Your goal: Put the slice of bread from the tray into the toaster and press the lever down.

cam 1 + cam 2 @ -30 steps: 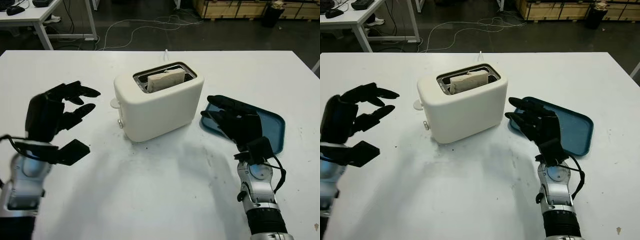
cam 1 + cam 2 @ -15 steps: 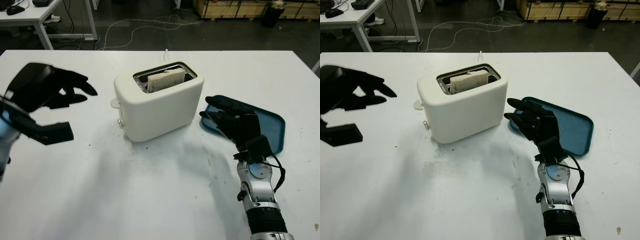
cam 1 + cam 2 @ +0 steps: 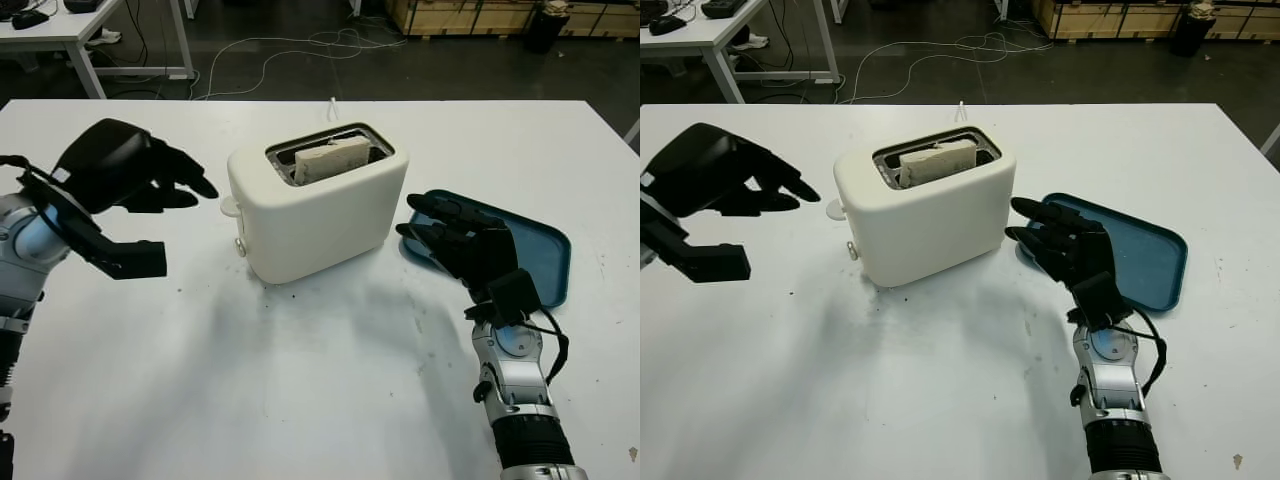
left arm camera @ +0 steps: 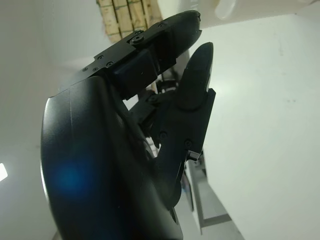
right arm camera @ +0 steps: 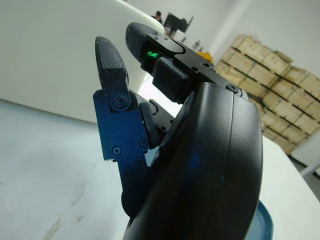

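On the white bench (image 3: 300, 380), nearest the robot, the right hand (image 3: 470, 245) hovers over the near left corner of the blue tray (image 3: 545, 255), holding nothing, its fingers (image 3: 430, 225) stretched out toward the toaster (image 3: 318, 205); it sits almost where it was a second ago, a touch closer to the toaster's right side. The left hand (image 3: 125, 180) is raised above the bench to the left of the toaster. A second ago it hung about as high but nearer the robot with fingers narrow; half a second ago it had swung up and out toward the left edge; now it has come in toward the toaster, fingers (image 3: 185, 180) still narrow and pointing at the lever (image 3: 231, 206) on the toaster's left end, close but apart from it, holding nothing. Farther back, the bread (image 3: 332, 158) stands in the toaster's slot with its top edge showing, unchanged. The lever is still up.
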Controlling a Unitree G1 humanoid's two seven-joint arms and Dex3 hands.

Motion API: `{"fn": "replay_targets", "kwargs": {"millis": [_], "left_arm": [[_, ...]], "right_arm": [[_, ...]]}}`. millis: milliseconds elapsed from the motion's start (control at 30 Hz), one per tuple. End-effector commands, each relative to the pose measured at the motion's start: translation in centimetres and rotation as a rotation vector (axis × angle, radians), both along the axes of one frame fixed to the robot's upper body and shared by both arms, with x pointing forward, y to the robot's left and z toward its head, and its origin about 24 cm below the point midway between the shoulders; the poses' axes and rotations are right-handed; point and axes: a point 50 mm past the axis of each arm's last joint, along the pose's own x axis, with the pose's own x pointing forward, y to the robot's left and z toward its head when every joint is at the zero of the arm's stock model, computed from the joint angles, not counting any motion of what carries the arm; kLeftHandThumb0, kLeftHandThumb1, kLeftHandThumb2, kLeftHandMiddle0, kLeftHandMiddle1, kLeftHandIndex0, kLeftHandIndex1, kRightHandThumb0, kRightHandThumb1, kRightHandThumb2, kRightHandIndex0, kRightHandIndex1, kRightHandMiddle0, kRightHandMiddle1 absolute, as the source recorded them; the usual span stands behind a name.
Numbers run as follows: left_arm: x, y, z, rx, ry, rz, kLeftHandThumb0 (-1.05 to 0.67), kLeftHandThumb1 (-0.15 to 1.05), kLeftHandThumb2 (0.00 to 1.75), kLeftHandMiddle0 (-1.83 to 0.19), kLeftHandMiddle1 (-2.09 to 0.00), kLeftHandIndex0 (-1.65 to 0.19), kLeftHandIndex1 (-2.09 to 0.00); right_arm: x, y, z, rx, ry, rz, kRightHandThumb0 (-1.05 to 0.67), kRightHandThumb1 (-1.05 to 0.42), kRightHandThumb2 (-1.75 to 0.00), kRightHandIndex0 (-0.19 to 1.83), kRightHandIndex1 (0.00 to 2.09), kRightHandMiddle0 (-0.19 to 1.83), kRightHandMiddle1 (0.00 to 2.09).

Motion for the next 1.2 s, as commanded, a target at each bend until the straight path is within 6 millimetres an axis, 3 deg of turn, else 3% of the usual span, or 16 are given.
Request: {"fn": "replay_targets", "kwargs": {"millis": [0,533,867,1167], "left_arm": [[0.3,-0.4,0.3,-0.001,-0.024,-0.007,-0.28,0.80,0.00,-1.11,-0.88,-1.27,-0.05],[1.3,-1.0,0.7,0.009,-0.017,-0.023,-0.20,0.74,0.00,-1.03,-1.20,-1.32,-0.02],[1.7,-1.5,0.6,0.045,-0.008,-0.041,-0.19,0.69,0.00,-1.07,-1.19,-1.32,-0.01],[1.8,-1.9,0.3,0.069,0.005,-0.039,-0.20,0.68,0.00,-1.04,-1.36,-1.31,0.00]], "right_arm": [[0.0,0.2,0.1,0.011,-0.005,0.008,-0.45,-0.90,0.00,1.12,0.13,1.03,0.00],[-0.1,0.2,0.1,0.006,0.004,0.008,-0.45,-0.90,0.00,1.12,0.11,1.03,0.00],[-0.1,0.4,0.1,0.012,0.013,0.009,-0.46,-0.90,0.00,1.13,0.11,1.03,0.00],[-0.1,0.3,0.1,0.012,0.004,0.019,-0.45,-0.91,0.00,1.13,0.10,1.02,0.00]]}}
